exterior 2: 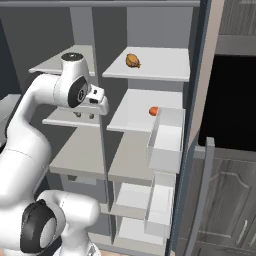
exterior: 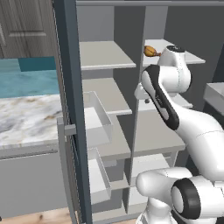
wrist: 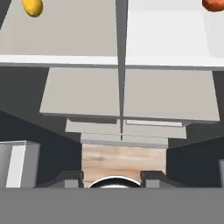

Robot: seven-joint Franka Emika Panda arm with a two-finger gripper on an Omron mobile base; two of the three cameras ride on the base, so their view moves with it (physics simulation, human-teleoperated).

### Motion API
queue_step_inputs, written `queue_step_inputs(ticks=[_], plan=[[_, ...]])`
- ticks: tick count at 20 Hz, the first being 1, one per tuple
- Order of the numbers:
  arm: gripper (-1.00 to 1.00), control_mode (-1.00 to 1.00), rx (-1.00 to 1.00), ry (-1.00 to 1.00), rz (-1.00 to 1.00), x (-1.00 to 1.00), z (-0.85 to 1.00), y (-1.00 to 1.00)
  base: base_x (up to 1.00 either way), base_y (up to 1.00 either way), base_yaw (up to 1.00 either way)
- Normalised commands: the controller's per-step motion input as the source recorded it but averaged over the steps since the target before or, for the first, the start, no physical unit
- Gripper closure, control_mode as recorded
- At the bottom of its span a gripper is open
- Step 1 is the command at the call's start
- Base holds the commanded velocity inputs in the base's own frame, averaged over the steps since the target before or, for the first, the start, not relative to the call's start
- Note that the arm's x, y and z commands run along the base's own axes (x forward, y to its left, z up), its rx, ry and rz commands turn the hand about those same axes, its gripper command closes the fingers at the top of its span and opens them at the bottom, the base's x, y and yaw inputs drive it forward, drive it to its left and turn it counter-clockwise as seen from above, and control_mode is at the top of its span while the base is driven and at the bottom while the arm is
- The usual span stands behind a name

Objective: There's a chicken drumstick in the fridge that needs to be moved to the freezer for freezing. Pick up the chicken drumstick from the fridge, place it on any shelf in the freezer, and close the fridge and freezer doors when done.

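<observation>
Left base view: the white arm rises from the lower right in front of the open cabinet, both doors swung wide. The chicken drumstick point(exterior: 150, 51) lies on the top shelf point(exterior: 192, 58) of the right-hand compartment, just beside the arm's upper joint as seen from here. The left door point(exterior: 70, 109) stands edge-on, with the marble counter point(exterior: 26, 118) behind it.

Right base view: the drumstick point(exterior 2: 133, 60) sits on the left part of that top shelf point(exterior 2: 160, 67), well apart from the gripper point(exterior 2: 84, 115), which hangs low in front of the central divider point(exterior 2: 102, 150), pointing downward. A small red fruit point(exterior 2: 154, 111) rests on the shelf below, close to the door bin point(exterior 2: 167, 142).

Hand view: the fingertips point(wrist: 70, 178) stand apart with nothing between them — released and empty. A yellow fruit point(wrist: 33, 6) lies on the left-hand shelf and the red fruit point(wrist: 213, 4) on the right-hand one.
</observation>
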Motion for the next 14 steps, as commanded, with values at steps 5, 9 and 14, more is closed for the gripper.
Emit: queue_step_inputs(ticks=[5, 9, 14], plan=[[-1.00, -1.00, 0.00, -0.12, -0.01, -0.60, 0.00, -0.07, 0.00, 0.00, 0.00], [-1.00, -1.00, -0.01, -0.23, 0.00, -0.73, 0.26, -0.14, 0.00, 0.00, 0.00], [-1.00, -1.00, -0.06, -0.19, 0.00, -0.28, 0.52, -0.16, 0.00, 0.00, 0.00]])
